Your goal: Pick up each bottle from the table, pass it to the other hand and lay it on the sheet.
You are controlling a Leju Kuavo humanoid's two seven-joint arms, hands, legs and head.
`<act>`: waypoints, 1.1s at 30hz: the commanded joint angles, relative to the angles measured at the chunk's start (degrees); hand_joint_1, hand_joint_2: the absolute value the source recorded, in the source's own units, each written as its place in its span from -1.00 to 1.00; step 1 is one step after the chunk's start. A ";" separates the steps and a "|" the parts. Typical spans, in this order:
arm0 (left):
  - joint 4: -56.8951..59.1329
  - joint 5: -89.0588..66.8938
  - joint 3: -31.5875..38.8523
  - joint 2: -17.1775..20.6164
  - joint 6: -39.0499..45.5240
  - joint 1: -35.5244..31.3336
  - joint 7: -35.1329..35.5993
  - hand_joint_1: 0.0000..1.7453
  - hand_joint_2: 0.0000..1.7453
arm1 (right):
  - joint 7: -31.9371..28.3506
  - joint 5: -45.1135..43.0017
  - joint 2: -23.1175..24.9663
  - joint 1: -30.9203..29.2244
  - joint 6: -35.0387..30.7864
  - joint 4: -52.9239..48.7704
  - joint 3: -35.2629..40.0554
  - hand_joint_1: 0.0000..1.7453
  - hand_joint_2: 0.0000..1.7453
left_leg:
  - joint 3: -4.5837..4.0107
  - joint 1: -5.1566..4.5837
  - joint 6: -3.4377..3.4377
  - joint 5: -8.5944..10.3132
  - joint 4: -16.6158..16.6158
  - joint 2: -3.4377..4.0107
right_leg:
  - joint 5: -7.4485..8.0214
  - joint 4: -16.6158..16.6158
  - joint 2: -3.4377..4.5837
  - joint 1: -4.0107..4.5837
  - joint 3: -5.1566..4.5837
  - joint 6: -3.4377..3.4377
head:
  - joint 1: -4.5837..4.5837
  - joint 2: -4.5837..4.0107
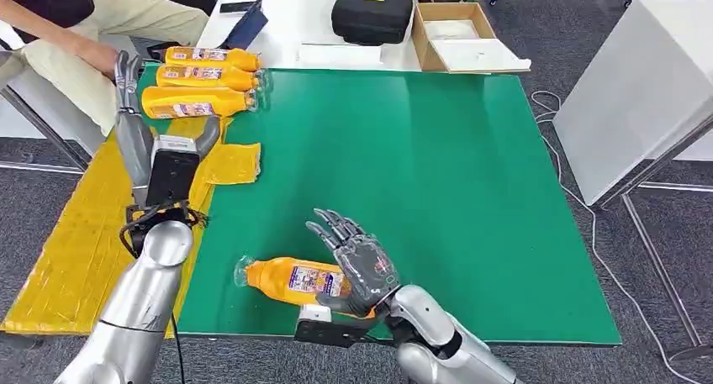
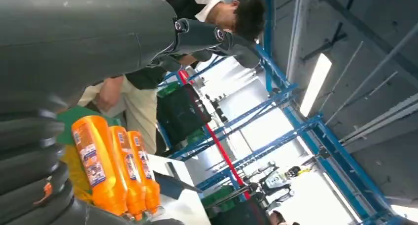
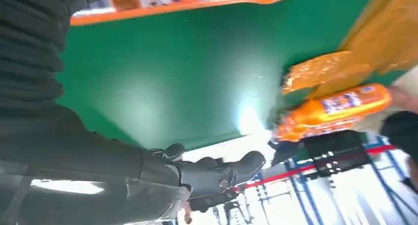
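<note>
Three bottles [image 1: 202, 80] are laid at 11 o'clock by the sheet [image 1: 80, 233]; one bottle [image 1: 294, 280] (6 o'clock) remains beside the spread, empty right hand [image 1: 357, 262]. The left hand [image 1: 128, 86] is raised, empty.

The head view looks forward and down from high on the body over the green table [image 1: 404, 174], both silver arms entering from below. The left wrist view sits close behind its own hand [image 2: 74, 38] and faces outward and up — past three orange bottles [image 2: 116, 168] toward blue ceiling beams [image 2: 296, 116]. The right wrist view is near the tabletop, turned over. All three views share those bottles — also the green table.
</note>
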 commanded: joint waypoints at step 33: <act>7.38 2.46 -0.72 -1.83 -0.14 -1.82 -1.16 -1.00 1.00 | 3.54 10.18 5.64 5.72 0.25 11.98 -7.72 -1.00 1.00 | 0.43 0.04 -0.25 -0.13 -0.07 -0.10 | -0.15 -0.08 -0.17 0.05 0.43 -0.19 | 0.00 0.00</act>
